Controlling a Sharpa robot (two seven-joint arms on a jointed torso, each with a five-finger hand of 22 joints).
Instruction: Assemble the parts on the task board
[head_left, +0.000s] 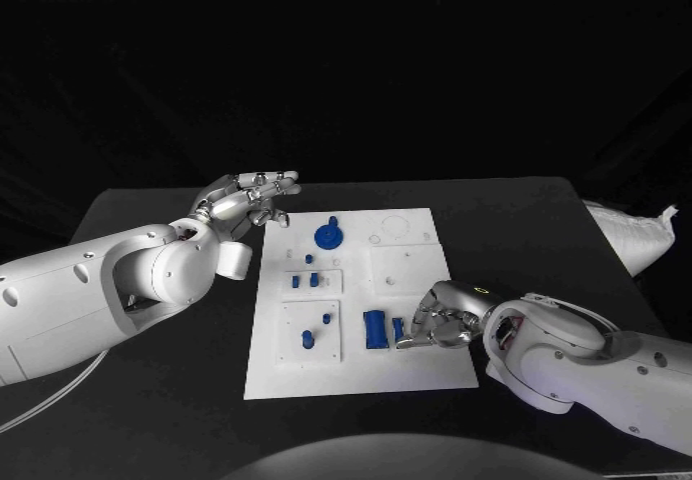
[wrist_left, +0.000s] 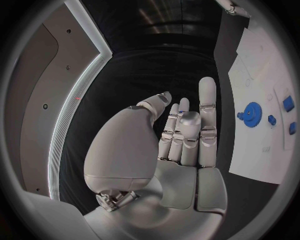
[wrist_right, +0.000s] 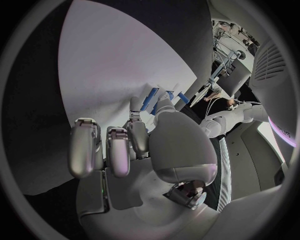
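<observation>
My right hand (head_left: 440, 322) is held up over the task board (head_left: 418, 370), at its edge on the right arm's side, with the fingers curled toward two blue parts. In the right wrist view the thumb and one fingertip (wrist_right: 135, 105) come close to a flat blue bar (wrist_right: 150, 98), but I cannot tell if they really pinch it or are only near it. My left hand (head_left: 253, 198) floats beside the far corner of the board on the left arm's side, off the white surface; its fingers are partly curled and it holds nothing.

The board is a white rectangular plate in the middle of the black table (head_left: 144, 215), with several shallow square recesses. On it I count one blue gear (head_left: 330, 236) near the far end, close to the left hand, and one large blue cylinder (head_left: 375, 329) just beside the right hand, with a thinner blue piece (head_left: 398, 329) between the cylinder and that hand. In the recesses more to the left arm's side lie about five small blue pegs (head_left: 306, 339); they are too small to describe exactly.
</observation>
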